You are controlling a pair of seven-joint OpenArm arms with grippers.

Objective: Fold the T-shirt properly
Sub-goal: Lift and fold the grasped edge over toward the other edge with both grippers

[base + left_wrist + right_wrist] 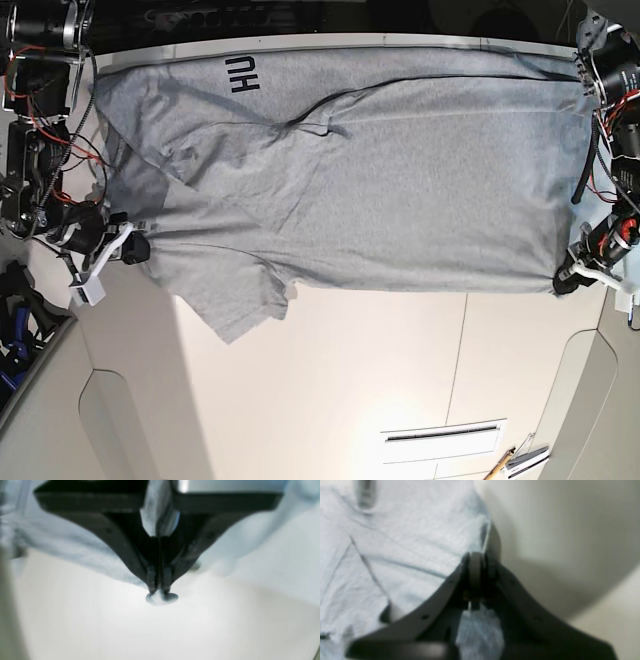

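The grey T-shirt (400, 180) lies spread across the white table, its width running left to right in the base view, with black lettering (242, 73) showing at the far left. My left gripper (562, 283) is at the shirt's near right corner. In the left wrist view this gripper (159, 590) is shut on the T-shirt (75, 547), and a tuft of cloth pokes out past the fingertips. My right gripper (140, 248) is at the shirt's near left edge, beside a sleeve. In the right wrist view it (476, 557) is shut on the edge of the T-shirt (407, 542).
Bare white table (350, 380) stretches in front of the shirt. A white slotted panel (445, 436) and a couple of small tools (515, 462) lie near the front right. Arm bases with red cables stand at the far left (35, 150) and far right (615, 110).
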